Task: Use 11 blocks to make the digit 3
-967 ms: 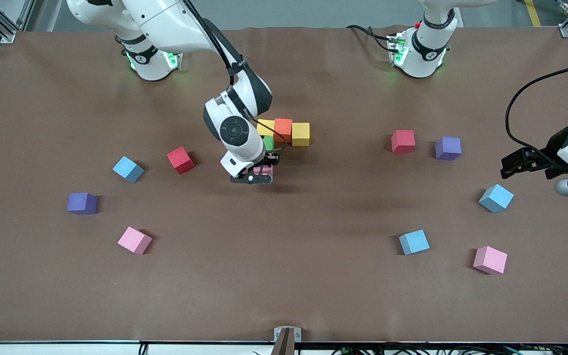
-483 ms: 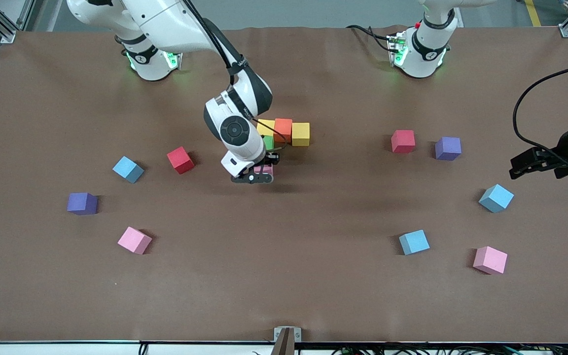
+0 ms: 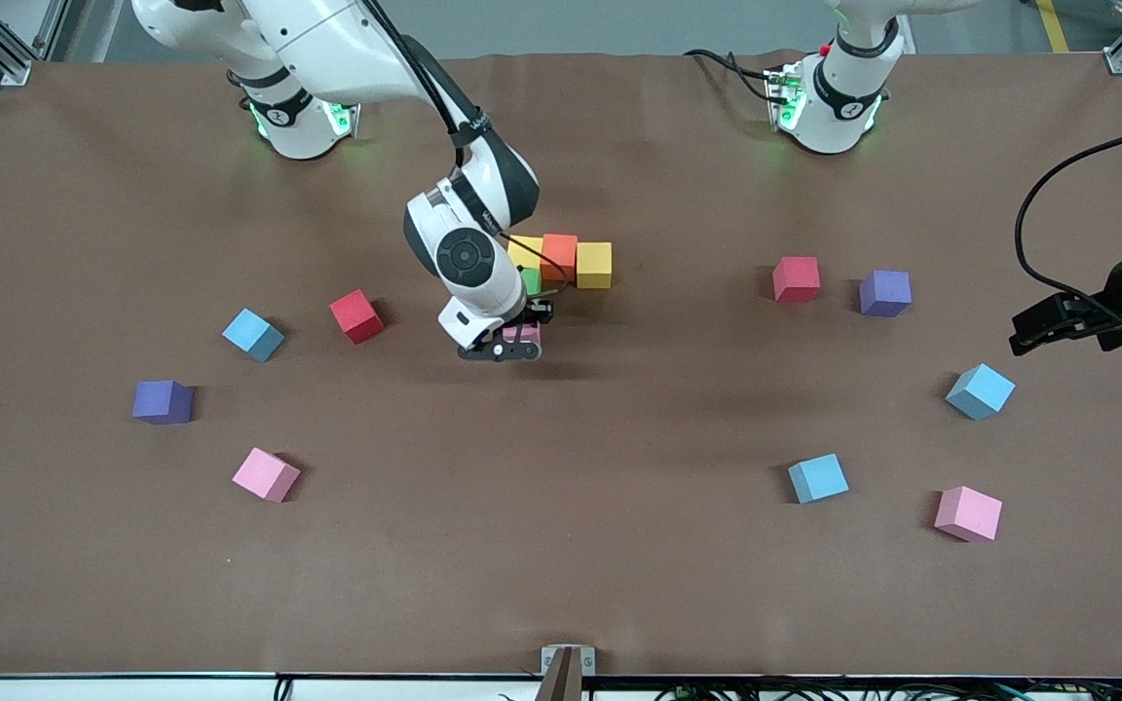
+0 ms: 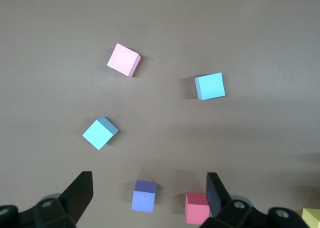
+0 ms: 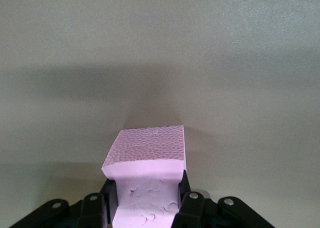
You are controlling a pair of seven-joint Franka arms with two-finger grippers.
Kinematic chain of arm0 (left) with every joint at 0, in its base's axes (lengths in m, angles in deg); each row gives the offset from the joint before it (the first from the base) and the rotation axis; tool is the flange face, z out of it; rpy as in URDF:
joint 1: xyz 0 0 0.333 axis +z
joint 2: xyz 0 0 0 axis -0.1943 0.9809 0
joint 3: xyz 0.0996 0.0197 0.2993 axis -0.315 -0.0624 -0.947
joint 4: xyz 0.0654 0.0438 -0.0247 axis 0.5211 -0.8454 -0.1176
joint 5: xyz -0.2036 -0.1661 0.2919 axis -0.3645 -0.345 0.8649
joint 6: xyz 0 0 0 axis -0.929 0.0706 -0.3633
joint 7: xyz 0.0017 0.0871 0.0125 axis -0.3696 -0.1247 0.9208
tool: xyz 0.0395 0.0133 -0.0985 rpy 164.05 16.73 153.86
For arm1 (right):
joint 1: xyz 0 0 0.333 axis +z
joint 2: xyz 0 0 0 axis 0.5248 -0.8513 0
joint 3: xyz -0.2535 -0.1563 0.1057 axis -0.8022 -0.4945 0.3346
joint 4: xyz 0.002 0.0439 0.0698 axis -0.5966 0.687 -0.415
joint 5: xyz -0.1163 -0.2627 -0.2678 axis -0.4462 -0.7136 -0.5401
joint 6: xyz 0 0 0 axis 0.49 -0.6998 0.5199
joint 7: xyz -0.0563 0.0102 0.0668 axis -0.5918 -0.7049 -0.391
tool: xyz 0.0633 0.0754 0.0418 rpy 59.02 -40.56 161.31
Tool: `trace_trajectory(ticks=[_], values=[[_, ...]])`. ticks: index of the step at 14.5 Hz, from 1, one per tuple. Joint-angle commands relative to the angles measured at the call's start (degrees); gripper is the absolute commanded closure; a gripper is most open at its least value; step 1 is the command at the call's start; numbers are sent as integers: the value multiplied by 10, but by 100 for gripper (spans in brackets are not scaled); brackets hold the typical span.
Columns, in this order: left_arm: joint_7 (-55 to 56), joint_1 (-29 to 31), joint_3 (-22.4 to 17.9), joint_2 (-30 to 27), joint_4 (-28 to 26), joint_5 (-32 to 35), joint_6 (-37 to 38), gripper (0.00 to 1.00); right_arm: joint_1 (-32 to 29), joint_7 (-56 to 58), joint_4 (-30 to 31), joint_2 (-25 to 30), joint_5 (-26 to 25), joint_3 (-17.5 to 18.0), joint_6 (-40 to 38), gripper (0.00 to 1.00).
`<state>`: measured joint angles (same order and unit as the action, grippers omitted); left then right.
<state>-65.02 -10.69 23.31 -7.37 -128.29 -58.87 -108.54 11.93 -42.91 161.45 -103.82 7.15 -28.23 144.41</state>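
Observation:
My right gripper (image 3: 507,349) is shut on a pink block (image 3: 522,336), held low over the table right beside a green block (image 3: 531,281). The right wrist view shows the pink block (image 5: 147,155) squeezed between the fingers of the right gripper (image 5: 147,203). Touching the green block is a row of a yellow block (image 3: 523,250), an orange block (image 3: 559,257) and another yellow block (image 3: 594,265). My left gripper (image 3: 1036,326) hangs open and empty over the left arm's end of the table. In its own view the left gripper (image 4: 148,187) is high above loose cubes.
Loose cubes toward the right arm's end: red (image 3: 356,315), light blue (image 3: 252,334), purple (image 3: 163,401), pink (image 3: 266,474). Toward the left arm's end: red (image 3: 796,279), purple (image 3: 884,293), two light blue (image 3: 980,391) (image 3: 818,478), pink (image 3: 968,513).
The left gripper has drawn back toward the left arm's end of the table. The right gripper has barely shifted and still holds the pink block.

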Motion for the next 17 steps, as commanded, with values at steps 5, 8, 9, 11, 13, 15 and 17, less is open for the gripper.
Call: trace_trajectory(ticks=[5,8,9,11,13,15,17], values=[[10,0,-16,-28,2,9,7,0,-7,3,17,9,16,8,5,53],[10,1,-19,-34,1,10,7,0,-8,3,17,8,16,8,5,53],[10,0,-25,-34,1,10,7,0,-8,3,17,8,16,8,5,53],[10,0,-26,-34,1,10,13,0,-8,3,17,8,16,8,6,53],[10,0,-27,-35,2,10,16,0,-9,3,18,7,16,8,6,53],[10,1,-28,-35,2,10,16,0,-9,9,17,7,16,8,4,53],[9,1,-32,-35,2,10,16,0,-18,12,17,6,16,8,4,53]])
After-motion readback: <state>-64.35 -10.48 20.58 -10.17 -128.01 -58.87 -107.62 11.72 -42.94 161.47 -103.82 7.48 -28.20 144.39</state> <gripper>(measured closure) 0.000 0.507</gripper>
